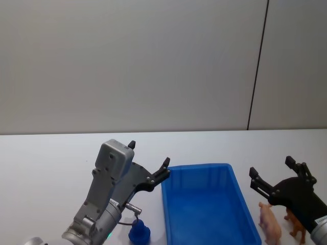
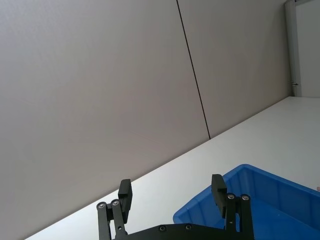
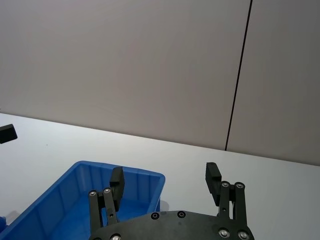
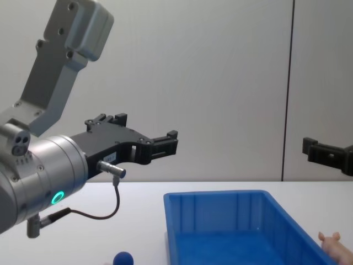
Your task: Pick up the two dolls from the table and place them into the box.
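Brown doll — half hidden behind right claw

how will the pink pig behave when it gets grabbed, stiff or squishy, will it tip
The pink pig looks like a moulded figure, so probably stiff and light. It seems to stand on small legs, so a sideways nudge may tip it. Its rounded, smooth-looking body could slip in a loose pinch.

The bright blue box is seen upright, open side up. The pale pink piglet is stood just beside its right wall, and the brown animal is partly hidden right of that. The dark blue ball-headed figure is set near the left wall.
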`<state>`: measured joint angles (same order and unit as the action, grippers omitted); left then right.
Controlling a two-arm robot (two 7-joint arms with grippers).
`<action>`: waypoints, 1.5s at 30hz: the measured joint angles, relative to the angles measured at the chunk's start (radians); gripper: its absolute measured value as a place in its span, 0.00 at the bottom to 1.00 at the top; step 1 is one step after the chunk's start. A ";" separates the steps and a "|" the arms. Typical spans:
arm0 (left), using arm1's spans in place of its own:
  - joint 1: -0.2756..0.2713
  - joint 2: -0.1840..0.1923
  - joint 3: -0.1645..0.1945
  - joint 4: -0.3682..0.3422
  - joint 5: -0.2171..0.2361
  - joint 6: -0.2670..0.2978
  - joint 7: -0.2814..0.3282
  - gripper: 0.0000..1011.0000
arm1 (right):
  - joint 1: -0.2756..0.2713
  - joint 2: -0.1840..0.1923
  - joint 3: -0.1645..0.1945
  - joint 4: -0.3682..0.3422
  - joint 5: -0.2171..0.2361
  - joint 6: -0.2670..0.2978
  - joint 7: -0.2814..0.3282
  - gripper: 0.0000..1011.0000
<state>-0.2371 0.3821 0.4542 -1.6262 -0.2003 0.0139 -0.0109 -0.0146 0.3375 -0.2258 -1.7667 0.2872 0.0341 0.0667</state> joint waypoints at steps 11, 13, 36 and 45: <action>0.000 0.000 0.000 0.000 0.000 0.000 0.000 0.99 | 0.000 0.000 0.000 0.000 0.000 0.000 0.000 0.99; 0.000 0.000 0.000 0.000 0.000 0.000 0.000 0.99 | 0.000 0.000 0.000 0.000 0.000 0.000 0.000 0.99; 0.000 0.000 0.000 0.000 0.000 0.000 0.000 0.99 | 0.000 0.000 0.000 0.000 0.000 0.000 0.000 0.99; 0.000 0.000 0.000 0.000 0.000 0.000 0.000 0.99 | 0.000 0.000 0.000 0.000 0.000 0.000 0.000 0.99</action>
<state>-0.2371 0.3821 0.4542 -1.6262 -0.2003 0.0139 -0.0109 -0.0146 0.3374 -0.2258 -1.7667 0.2873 0.0340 0.0667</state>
